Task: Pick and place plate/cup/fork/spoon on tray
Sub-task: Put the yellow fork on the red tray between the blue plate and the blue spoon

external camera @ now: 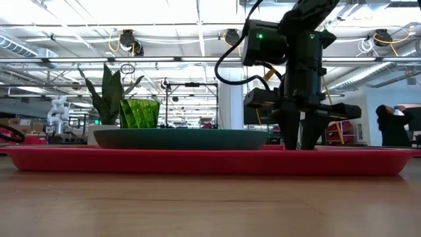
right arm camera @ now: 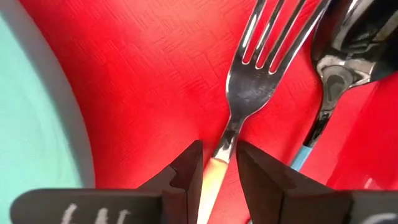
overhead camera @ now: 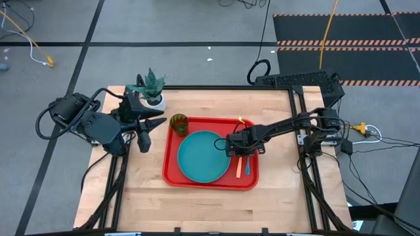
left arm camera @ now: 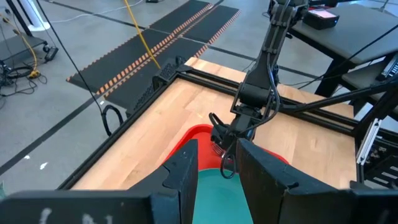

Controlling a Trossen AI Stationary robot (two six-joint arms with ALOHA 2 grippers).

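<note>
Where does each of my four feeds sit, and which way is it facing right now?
High: overhead, straight down on tray, both arms visible.
Low: table height, level across the tray's rim; right arm comes in from above.
Left wrist: beside the table's left edge, facing the right arm across the table; own fingers at bottom.
Right wrist: just above the tray, own fingers straddling the fork, spoon alongside.
Shared: high and right wrist both show the plate.
</note>
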